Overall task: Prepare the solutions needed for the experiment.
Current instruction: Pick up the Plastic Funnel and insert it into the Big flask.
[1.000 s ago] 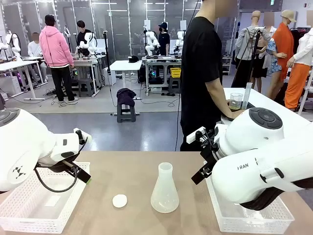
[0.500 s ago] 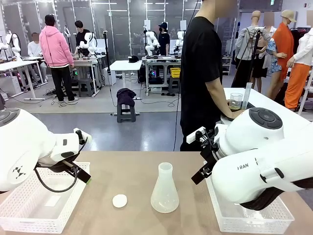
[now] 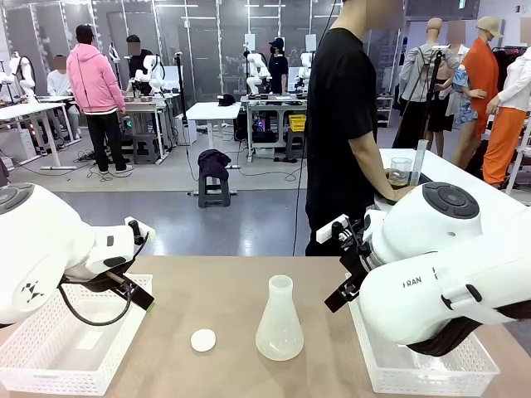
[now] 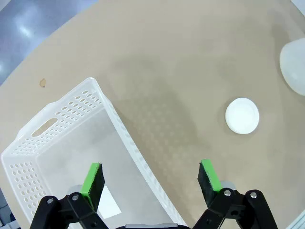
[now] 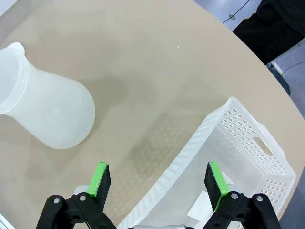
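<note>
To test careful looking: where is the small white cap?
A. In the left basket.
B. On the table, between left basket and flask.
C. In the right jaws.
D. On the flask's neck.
B: the cap lies on the table between the left basket and the flask, touching neither.

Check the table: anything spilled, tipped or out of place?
Nothing stands out. The flask stands upright with no spill seen around it on the table. A small white disc lies loose beside it, not touching. The left basket and right basket sit flat at the table's sides.
</note>
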Available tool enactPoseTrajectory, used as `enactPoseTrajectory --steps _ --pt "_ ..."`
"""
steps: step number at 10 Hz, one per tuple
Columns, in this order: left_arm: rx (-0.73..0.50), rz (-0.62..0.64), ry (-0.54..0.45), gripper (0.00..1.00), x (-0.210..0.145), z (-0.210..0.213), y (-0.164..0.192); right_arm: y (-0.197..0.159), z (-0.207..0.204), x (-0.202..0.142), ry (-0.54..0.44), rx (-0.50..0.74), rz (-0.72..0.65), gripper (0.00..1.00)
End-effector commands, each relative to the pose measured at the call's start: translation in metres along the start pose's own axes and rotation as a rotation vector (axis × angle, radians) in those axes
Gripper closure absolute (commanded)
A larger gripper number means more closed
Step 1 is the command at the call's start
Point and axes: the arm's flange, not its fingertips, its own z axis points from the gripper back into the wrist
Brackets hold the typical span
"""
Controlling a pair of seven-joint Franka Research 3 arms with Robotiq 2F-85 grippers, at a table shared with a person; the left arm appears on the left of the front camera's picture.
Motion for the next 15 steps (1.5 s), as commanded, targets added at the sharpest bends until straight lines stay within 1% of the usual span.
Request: enactPoseTrajectory --steps 1,2,4,5,6,8,9,10,11,12,13,14,15 --pt "-0.064 0.0 -0.002 0.0 -0.005 0.007 -0.003 0.005 0.006 -0.005 -0.025 0.068 -0.025 0.0" --pt "-0.185 0.021 -0.04 0.0 -0.007 0.019 -0.006 0.007 0.018 -0.009 -0.074 0.169 -0.083 0.0" --pt "-0.425 0.133 -0.151 0.0 -0.009 0.043 0.004 0.0 0.044 -0.016 -0.181 0.313 -0.174 0.0" --pt "-0.509 0.147 -0.17 0.0 -0.01 0.05 0.009 -0.004 0.052 -0.019 -0.215 0.359 -0.229 0.0" --pt "-0.605 0.164 -0.183 0.0 -0.009 0.053 0.013 -0.009 0.061 -0.023 -0.227 0.421 -0.27 0.0" --pt "-0.815 0.231 -0.218 0.0 -0.007 0.052 0.017 -0.015 0.07 -0.029 -0.268 0.594 -0.353 0.0" --pt "-0.918 0.278 -0.22 0.0 -0.007 0.05 0.021 -0.018 0.07 -0.029 -0.282 0.717 -0.435 0.0" --pt "-0.987 0.33 -0.194 0.0 -0.007 0.047 0.025 -0.023 0.07 -0.028 -0.31 0.817 -0.54 0.0" --pt "-1.027 0.361 -0.181 0.0 -0.006 0.046 0.029 -0.03 0.071 -0.029 -0.319 0.941 -0.663 0.0" --pt "-1.09 0.358 -0.183 0.0 -0.007 0.047 0.034 -0.038 0.072 -0.031 -0.333 1.023 -0.756 0.0" --pt "-1.158 0.302 -0.184 0.0 -0.009 0.05 0.038 -0.044 0.073 -0.035 -0.299 1.073 -0.816 0.0" --pt "-1.18 0.259 -0.192 0.0 -0.007 0.047 0.041 -0.051 0.074 -0.038 -0.319 1.103 -0.893 0.0" --pt "-1.217 0.253 -0.248 0.0 -0.009 0.045 0.045 -0.056 0.074 -0.043 -0.325 1.124 -0.952 0.0"
